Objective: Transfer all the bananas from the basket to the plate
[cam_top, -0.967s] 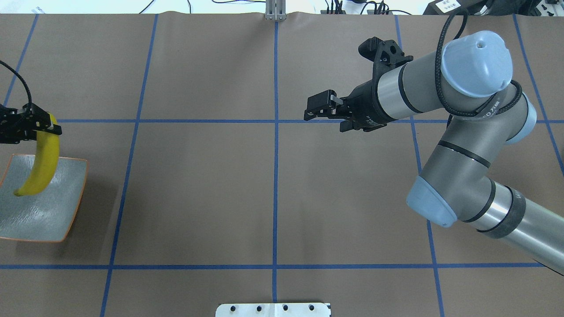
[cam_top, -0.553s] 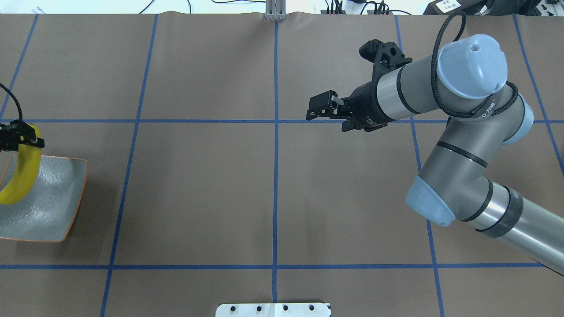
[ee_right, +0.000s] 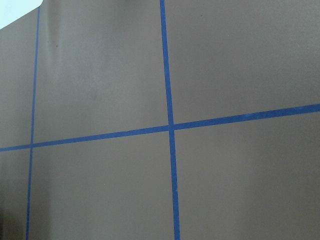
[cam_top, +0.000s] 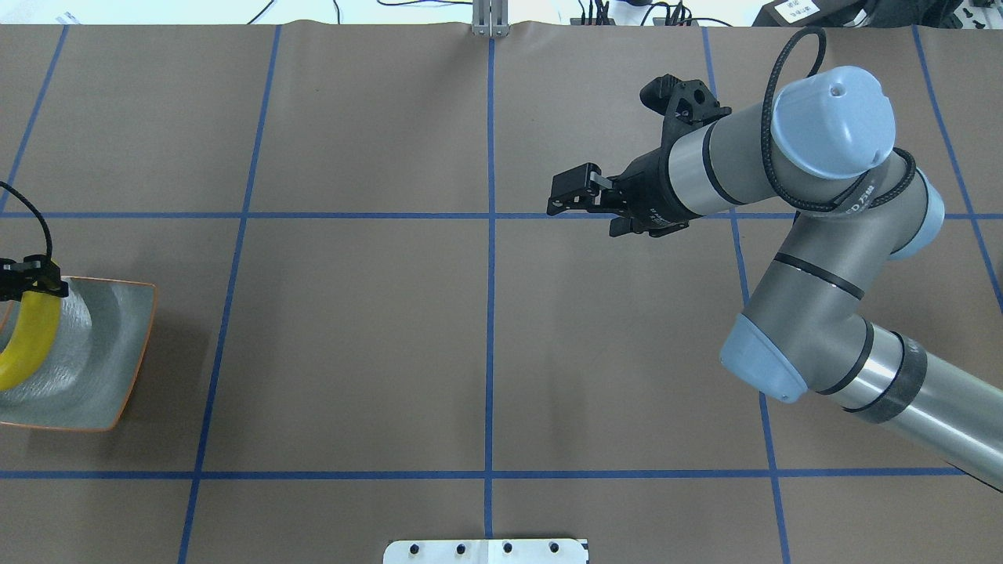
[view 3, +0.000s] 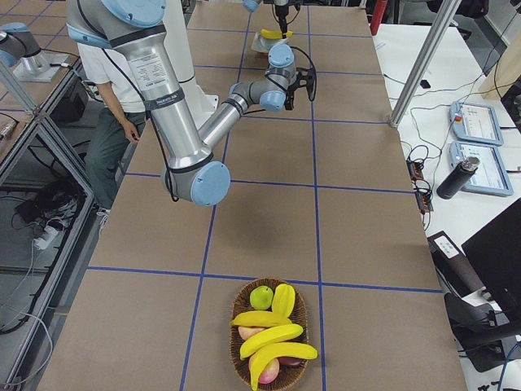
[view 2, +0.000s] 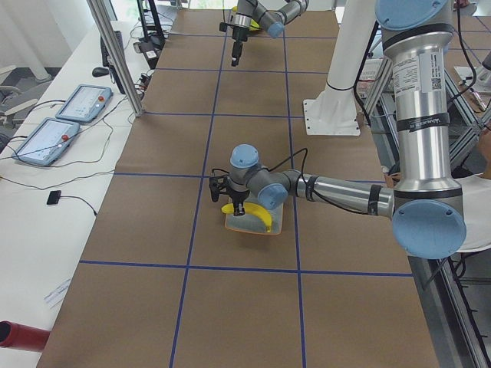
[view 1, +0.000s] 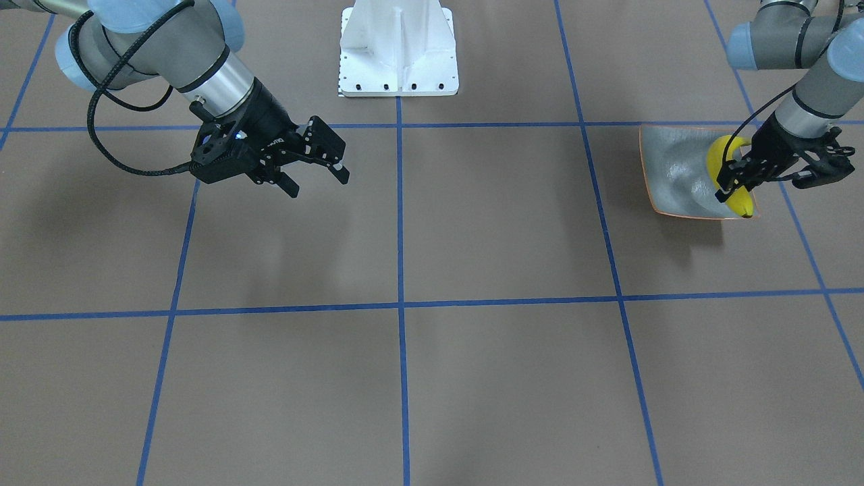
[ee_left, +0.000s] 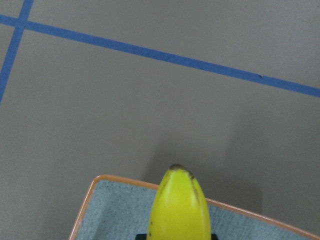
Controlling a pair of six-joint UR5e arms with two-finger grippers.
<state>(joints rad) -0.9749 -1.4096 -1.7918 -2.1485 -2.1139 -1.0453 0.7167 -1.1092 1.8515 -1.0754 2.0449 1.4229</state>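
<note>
A round woven basket is seen nearest, at the table's right end. Smooth, curved yellow bananas are piled in it with a round green fruit. The table is covered in flat brown paper crossed by blue tape lines. Farther on, the right gripper is held above the bare paper, with its jaws spread wide and empty. Farthest, at the left end, a square grey-green plate with a bumpy glaze and a thin orange rim is laid. One banana is pinched by the left gripper, low over the plate. Whether it touches the plate cannot be told.
</note>
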